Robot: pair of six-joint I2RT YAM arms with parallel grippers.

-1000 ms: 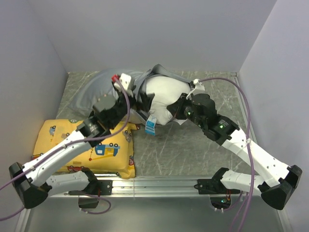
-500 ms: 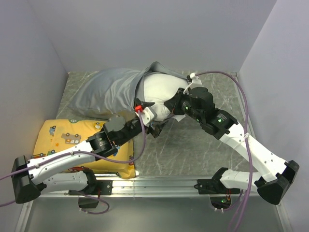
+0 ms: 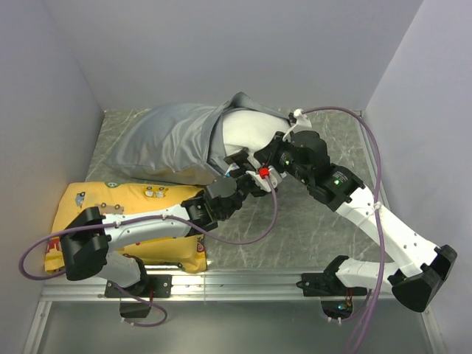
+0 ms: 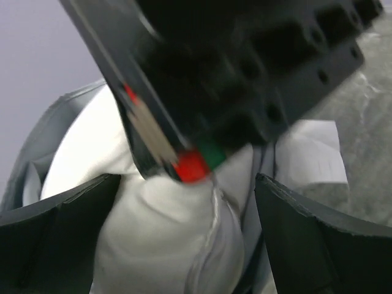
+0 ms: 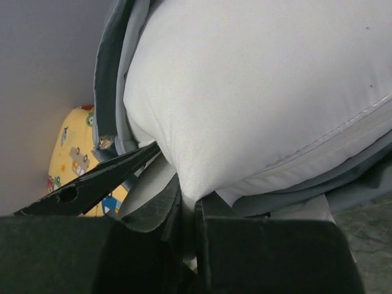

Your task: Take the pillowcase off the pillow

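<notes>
The grey pillowcase (image 3: 162, 147) lies at the back left and still covers the left part of the white pillow (image 3: 247, 131), whose right end sticks out. My right gripper (image 3: 267, 156) is shut on the pillow's near corner; in the right wrist view its jaws (image 5: 195, 220) pinch white pillow fabric (image 5: 257, 92), with the pillowcase's edge (image 5: 113, 61) folded behind. My left gripper (image 3: 243, 164) is open right beside it. In the left wrist view (image 4: 184, 245) its fingers (image 4: 55, 233) straddle a bulge of pillow (image 4: 153, 239) without closing on it.
A yellow cushion with cartoon vehicles (image 3: 129, 221) lies at the near left under my left arm, also in the right wrist view (image 5: 73, 153). Grey walls enclose the table on three sides. The right arm's black body (image 4: 245, 73) fills the top of the left wrist view.
My left arm has swung right, from the pillowcase's top edge to the pillow's near corner beside the right gripper. The pillowcase still lies in a mound. The right gripper has kept its hold.
</notes>
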